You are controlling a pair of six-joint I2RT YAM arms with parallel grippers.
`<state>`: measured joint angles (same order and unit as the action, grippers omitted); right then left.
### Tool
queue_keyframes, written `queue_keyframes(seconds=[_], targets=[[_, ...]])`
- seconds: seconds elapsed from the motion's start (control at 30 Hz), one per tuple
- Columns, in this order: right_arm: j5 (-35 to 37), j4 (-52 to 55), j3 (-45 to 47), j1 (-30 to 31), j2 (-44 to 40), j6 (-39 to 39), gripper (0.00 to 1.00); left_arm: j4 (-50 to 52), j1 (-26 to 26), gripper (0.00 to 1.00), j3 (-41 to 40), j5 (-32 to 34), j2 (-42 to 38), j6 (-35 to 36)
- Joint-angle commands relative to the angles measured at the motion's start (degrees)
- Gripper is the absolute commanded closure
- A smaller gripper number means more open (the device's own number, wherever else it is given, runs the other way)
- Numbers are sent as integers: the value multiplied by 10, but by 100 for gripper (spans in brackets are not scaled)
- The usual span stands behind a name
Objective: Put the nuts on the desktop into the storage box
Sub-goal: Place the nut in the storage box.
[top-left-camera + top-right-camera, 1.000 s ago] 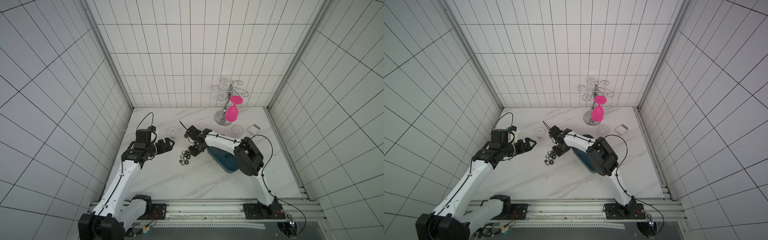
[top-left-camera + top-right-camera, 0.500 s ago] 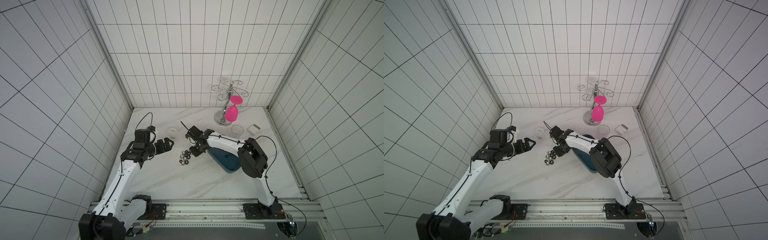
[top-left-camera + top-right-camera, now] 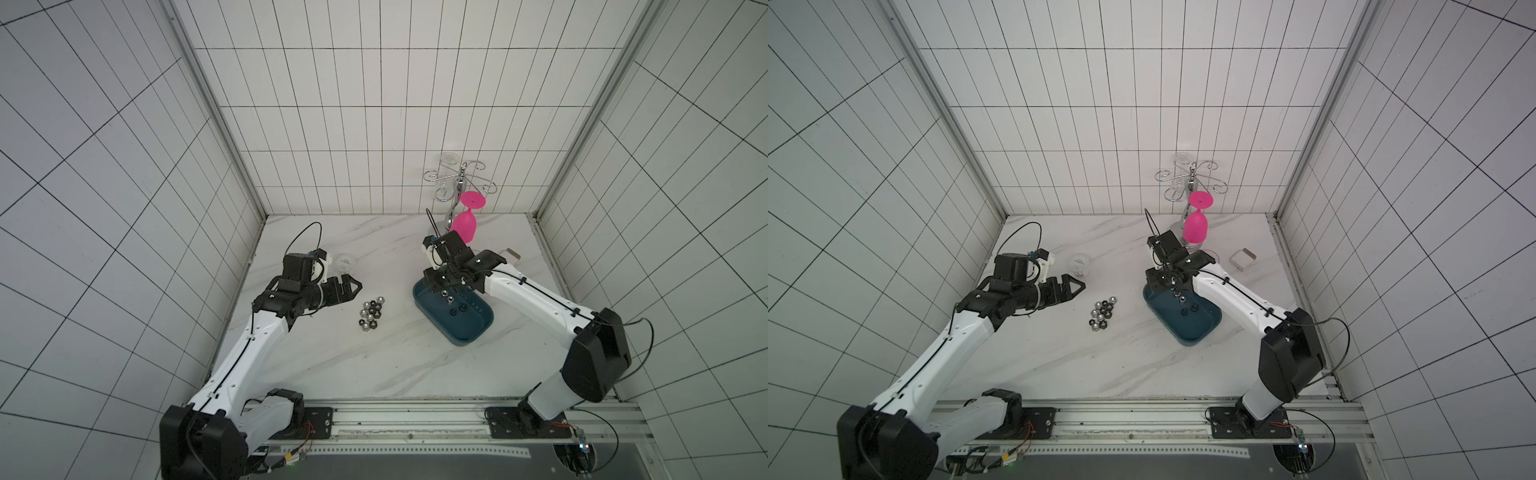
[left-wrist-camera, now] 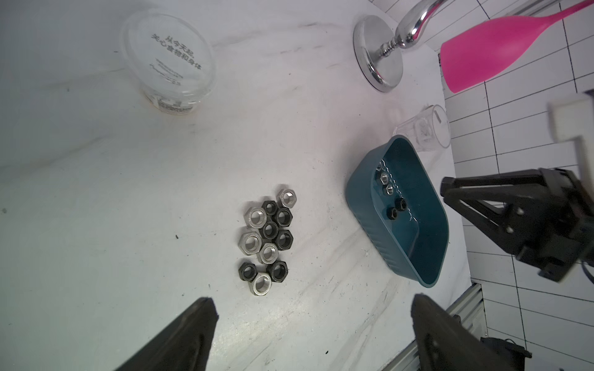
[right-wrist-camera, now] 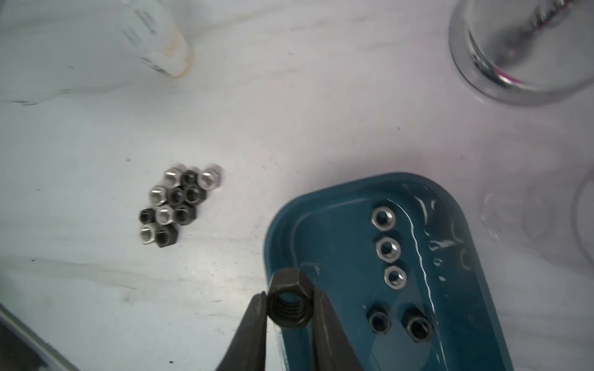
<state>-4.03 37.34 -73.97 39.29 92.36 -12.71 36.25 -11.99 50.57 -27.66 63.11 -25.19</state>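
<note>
Several silver and black nuts [image 3: 370,316] [image 3: 1102,314] [image 4: 268,239] [image 5: 175,205] lie clustered on the white marble desktop [image 3: 374,365]. To their right stands the teal storage box [image 3: 469,332] [image 3: 1196,328] [image 4: 369,221] [image 5: 334,225], with three silver nuts [image 5: 388,249] and two black nuts [image 5: 418,327] inside. My right gripper [image 5: 289,302] [image 3: 446,286] hangs over the box's far end, shut on one black nut [image 5: 287,289]. Left of the cluster, my left gripper [image 4: 311,308] [image 3: 353,286] is open and empty, above the desktop.
A clear plastic cup [image 3: 345,262] [image 4: 167,57] lies behind the left gripper. A chrome glass rack [image 3: 457,183] with a hanging pink goblet [image 3: 464,224] stands at the back. A clear glass [image 4: 424,131] and a small white box [image 3: 1244,258] sit behind the storage box.
My right gripper has closed on a black nut at the cluster and carried it right, to above the storage box. The left arm has moved a little to the right.
</note>
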Motion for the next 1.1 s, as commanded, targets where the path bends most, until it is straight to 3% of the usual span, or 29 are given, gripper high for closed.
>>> queue_keyframes(seconds=[0.0,0.4,0.63,0.87,1.07], targets=[[-1,22,28,-27,23,-4,81,-32,-20,2,12,4,6,-12],[-11,16,24,-54,117,16,80,-29,-24,2,15,21,6,-15],[0,21,29,-56,131,15,70,-26,-24,2,12,24,4,-14],[12,36,28,-56,92,17,61,-23,-24,2,8,27,-2,-12],[8,37,11,-31,-16,22,59,-20,-19,2,6,62,-11,-8]])
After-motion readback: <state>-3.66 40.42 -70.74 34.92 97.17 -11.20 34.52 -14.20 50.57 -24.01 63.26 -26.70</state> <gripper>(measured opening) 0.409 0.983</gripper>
